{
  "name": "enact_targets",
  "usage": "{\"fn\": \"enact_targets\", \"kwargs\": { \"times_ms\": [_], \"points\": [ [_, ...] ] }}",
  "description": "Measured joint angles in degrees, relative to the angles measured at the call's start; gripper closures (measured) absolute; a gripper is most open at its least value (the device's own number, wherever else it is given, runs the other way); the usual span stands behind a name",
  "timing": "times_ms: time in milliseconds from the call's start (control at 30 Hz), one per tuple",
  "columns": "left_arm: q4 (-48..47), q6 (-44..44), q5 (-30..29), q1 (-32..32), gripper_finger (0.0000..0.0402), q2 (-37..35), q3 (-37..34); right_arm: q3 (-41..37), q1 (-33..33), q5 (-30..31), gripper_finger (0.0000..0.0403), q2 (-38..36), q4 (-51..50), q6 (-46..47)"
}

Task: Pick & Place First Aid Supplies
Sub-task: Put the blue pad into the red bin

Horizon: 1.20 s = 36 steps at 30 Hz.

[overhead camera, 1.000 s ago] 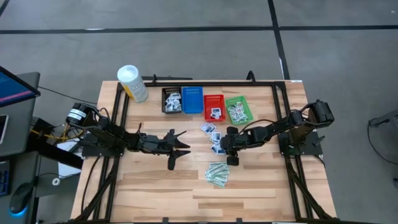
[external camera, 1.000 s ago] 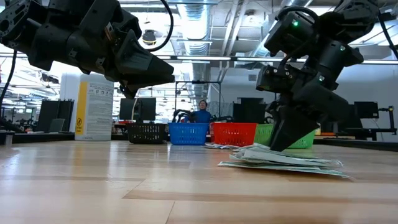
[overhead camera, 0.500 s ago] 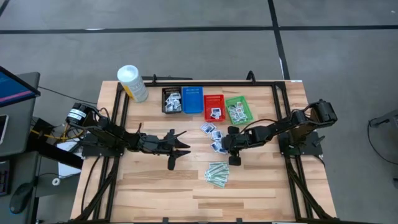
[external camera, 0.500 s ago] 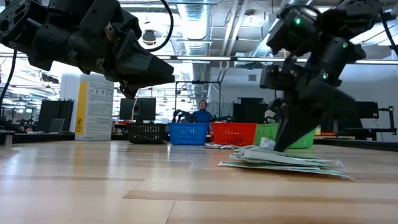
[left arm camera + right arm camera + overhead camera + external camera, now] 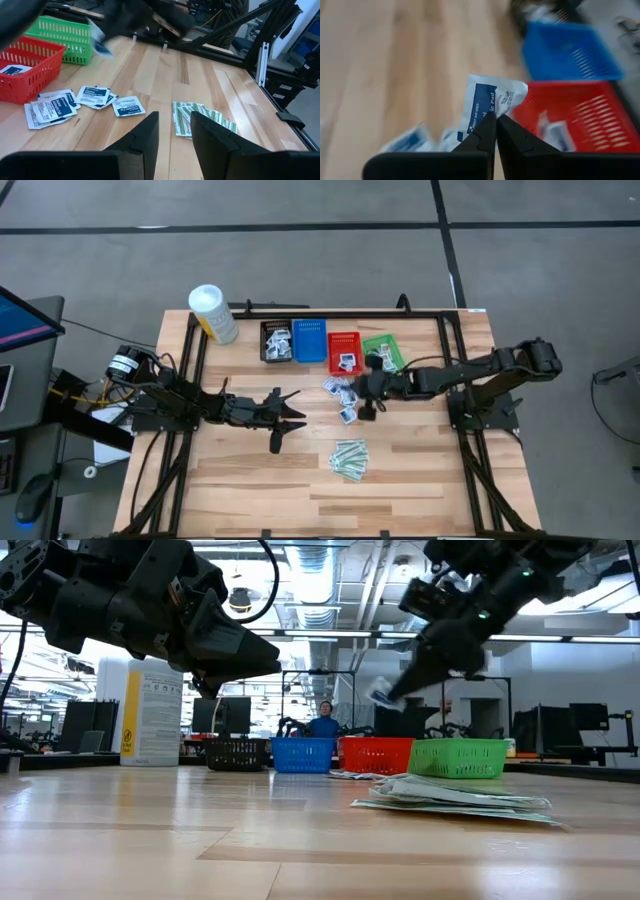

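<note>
A: What surrounds the right gripper, and what does it carry?

B: It is clenched on a white packet with a blue panel, lifted clear of the table. The red basket and green basket stand just beyond its tip, the blue basket and black basket farther along the same row. Loose white packets lie just beside and beneath it, and a pile of pale-green strips lies well apart on its near side. Nothing stands between the pincer and the baskets.

A: And the other arm?

B: The left gripper hangs over bare wood, well apart from the right one, fingers spread and holding nothing.

A: Any legible writing?

B: On the held packet the right wrist view shows a word ending in "Pad"; the rest is too small to read. The white tub with a yellow label carries print that cannot be read.

A: What does each view add?

B: The low view shows the held packet high above the basket rims, and a person in the room behind. The left wrist view shows the strips fanned beside the scattered packets. The high view shows packets already lying in the black, red and green baskets; the blue one shows none.
</note>
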Motion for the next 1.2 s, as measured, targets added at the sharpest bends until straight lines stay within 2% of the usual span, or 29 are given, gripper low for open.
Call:
{"fn": "enact_targets", "kwargs": {
  "times_ms": [300, 533, 733, 933, 1200],
  "points": [
    [-0.02, 0.0, 0.01, 0.01, 0.0289, 0.0, 0.0, 0.09, -11.57, 0.16, 0.0389, 2.78, 9.29, -1.14],
    [-0.02, -0.48, 0.0, 0.0, 0.0289, 0.0, 0.0, 0.15, -16.04, 0.39, 0.0351, 8.08, 16.08, 0.31],
    [-0.04, -0.68, 0.0, 0.0, 0.0289, 0.0, 0.0, 0.15, -16.0, 1.42, 0.0305, 9.0, 16.77, 0.35],
    [-0.02, -0.7, 0.0, 0.0, 0.0289, 0.0, 0.0, 0.17, -14.27, 1.38, 0.0277, 8.48, 17.1, 0.04],
    [-0.16, -0.87, 0.01, 0.01, 0.0289, 0.0, 0.0, 0.15, -5.6, 0.94, 0.0269, 8.48, 14.59, -7.34]
  ]
}}
